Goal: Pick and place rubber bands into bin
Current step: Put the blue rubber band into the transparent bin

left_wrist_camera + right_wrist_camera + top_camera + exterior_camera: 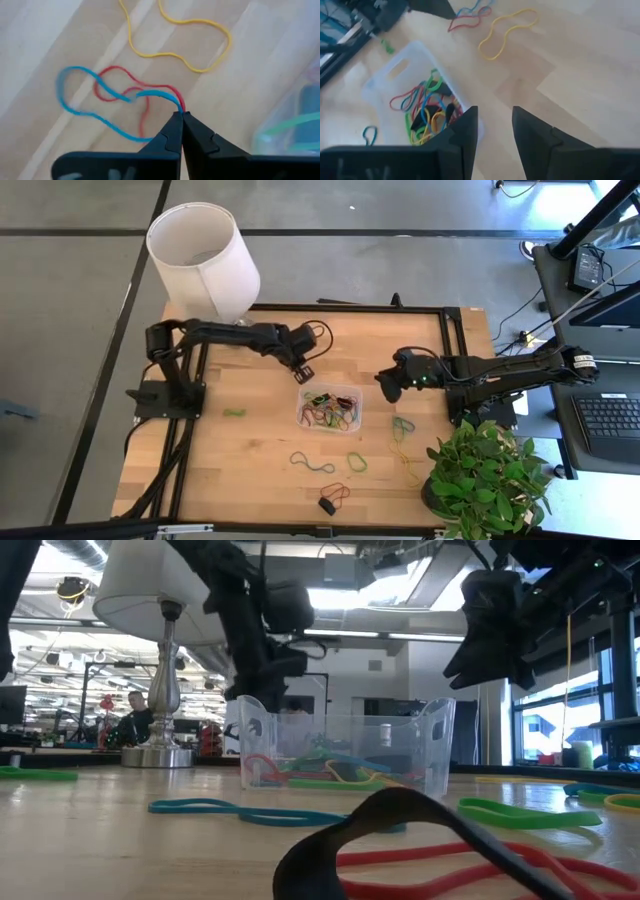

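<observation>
The left pincer [181, 116] is clenched on thin, floppy red and blue elastic rubber bands [125, 95], light, trailing limply ahead of it; the pinch at their ends should suffice.

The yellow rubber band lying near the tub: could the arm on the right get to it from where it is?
Probably yes. The right gripper hangs open over bare table, and the yellow rubber band lies flat ahead of it. Only the left gripper, shut on a red and a blue band close by, might crowd it.

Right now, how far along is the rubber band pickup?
Partly done: a pile of bands already lies in the bin. The left gripper is pinched shut on a red and a blue band. The right gripper hangs open, empty. Several loose bands remain on the table.
</observation>
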Robot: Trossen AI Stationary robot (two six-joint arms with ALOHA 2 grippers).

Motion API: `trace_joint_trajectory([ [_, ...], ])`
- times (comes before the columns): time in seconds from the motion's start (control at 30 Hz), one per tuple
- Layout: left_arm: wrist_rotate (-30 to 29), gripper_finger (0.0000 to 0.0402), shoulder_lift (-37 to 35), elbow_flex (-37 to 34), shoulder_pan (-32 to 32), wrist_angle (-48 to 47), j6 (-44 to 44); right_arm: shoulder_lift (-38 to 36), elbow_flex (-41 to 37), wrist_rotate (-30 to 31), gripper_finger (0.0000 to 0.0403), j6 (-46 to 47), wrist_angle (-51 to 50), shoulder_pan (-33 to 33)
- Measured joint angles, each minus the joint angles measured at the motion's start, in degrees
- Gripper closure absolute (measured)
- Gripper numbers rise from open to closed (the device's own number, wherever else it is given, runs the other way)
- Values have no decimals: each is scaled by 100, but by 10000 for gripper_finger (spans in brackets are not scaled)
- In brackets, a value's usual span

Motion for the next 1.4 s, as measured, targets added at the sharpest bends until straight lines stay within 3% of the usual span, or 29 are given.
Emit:
trace_joint_trajectory([
  [0.2,-448,400,-166,210,-347,-234,-578,0,0,-382,279,-339,-2,0],
  [0.47,-990,400,-166,578,-473,-460,-644,0,0,-427,279,-575,-2,2],
  [0.77,-596,394,-129,577,-83,-766,-701,0,0,-431,279,-582,3,4],
  [1.4,-478,292,17,544,415,-1100,112,0,0,-415,279,-260,53,4],
])
